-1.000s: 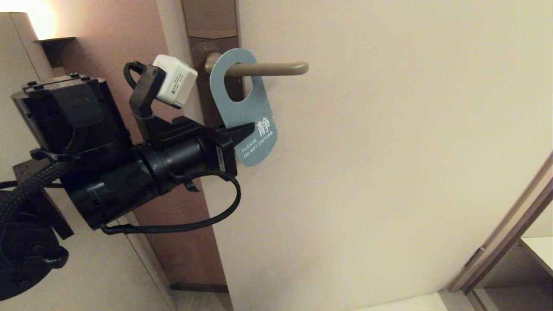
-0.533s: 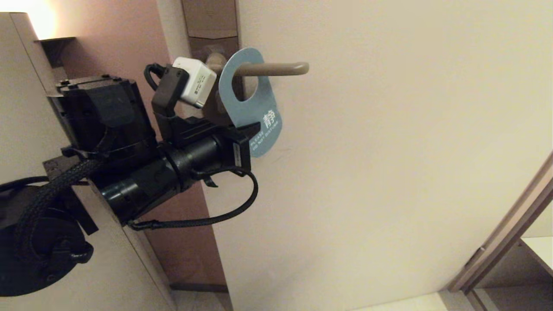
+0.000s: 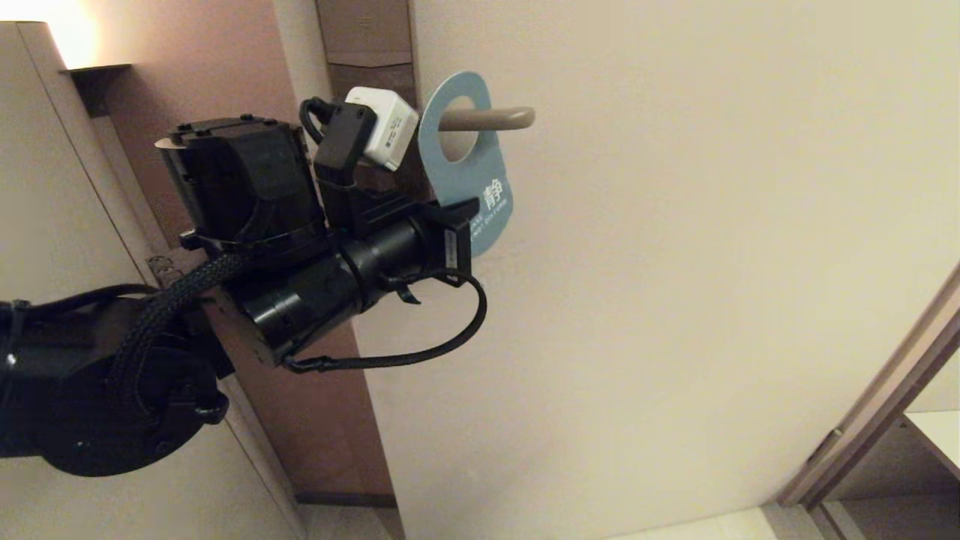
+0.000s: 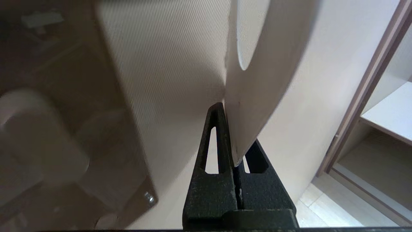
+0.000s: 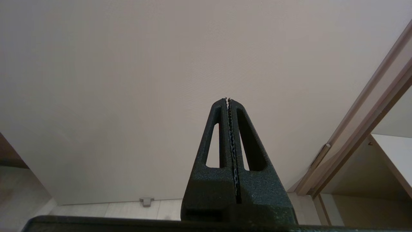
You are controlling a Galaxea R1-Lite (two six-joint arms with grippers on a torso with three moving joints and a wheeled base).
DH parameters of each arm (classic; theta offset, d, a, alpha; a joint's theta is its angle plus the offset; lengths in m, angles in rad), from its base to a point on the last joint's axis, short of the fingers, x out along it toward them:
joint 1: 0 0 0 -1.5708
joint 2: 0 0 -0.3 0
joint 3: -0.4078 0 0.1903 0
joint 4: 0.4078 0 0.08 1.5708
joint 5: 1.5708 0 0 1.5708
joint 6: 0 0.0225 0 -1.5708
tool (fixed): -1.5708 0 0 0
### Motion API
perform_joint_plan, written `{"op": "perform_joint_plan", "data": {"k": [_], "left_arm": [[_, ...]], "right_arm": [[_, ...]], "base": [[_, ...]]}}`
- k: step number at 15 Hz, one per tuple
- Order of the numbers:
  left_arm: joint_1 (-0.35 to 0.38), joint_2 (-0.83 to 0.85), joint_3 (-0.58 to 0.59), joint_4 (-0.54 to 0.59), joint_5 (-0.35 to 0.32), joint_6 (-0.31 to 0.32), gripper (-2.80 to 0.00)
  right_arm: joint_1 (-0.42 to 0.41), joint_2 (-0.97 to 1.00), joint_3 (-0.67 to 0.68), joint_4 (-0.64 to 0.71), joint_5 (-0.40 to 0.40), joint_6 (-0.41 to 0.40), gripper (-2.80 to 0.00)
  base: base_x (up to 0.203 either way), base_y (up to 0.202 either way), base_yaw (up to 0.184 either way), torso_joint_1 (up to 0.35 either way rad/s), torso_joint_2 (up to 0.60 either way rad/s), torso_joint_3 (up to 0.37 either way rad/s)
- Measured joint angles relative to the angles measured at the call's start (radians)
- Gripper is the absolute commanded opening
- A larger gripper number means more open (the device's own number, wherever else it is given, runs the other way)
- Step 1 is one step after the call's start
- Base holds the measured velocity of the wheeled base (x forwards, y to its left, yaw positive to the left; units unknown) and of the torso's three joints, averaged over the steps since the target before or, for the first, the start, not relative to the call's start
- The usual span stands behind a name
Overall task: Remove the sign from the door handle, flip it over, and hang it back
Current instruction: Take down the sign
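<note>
Left hand [image 3: 469,217] raised at head height, fingers pinched shut; right hand [image 5: 228,100] closed, parked

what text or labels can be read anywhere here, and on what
Blue card door sign, on the beige lever door handle and pinched in the left gripper: one large white Chinese character, "静".
Small white English lines below it: partly hidden, too small to read.
White wrist camera block: dark printed label, too small to read.
Nothing else carries text.

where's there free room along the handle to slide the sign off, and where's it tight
Free: the short stretch of door handle between the sign and the rounded tip, with bare door beyond and below. Crowded: the lock plate side, where the left pincer, shut on the sign's lower end, and its arm fill the space.
</note>
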Motion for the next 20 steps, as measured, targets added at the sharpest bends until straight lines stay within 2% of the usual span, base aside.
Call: {"op": "perform_joint_plan", "data": {"k": [12, 16, 20], "left_arm": [[-0.037, 0.087, -0.119, -0.001, 0.027, 0.014, -2.80], [-0.063, 0.116, -0.160, 0.001, 0.072, 0.014, -2.80], [-0.083, 0.129, -0.171, 0.000, 0.080, 0.014, -2.80]], "right_arm": [[0.000, 0.000, 0.000, 0.000, 0.000, 0.000, -2.80], [0.000, 0.000, 0.000, 0.000, 0.000, 0.000, -2.80], [0.000, 0.000, 0.000, 0.000, 0.000, 0.001, -2.80]], "base": [[0.000, 0.000, 0.000, 0.000, 0.00, 0.000], [0.000, 0.000, 0.000, 0.000, 0.00, 0.000], [0.000, 0.000, 0.000, 0.000, 0.00, 0.000]]}}
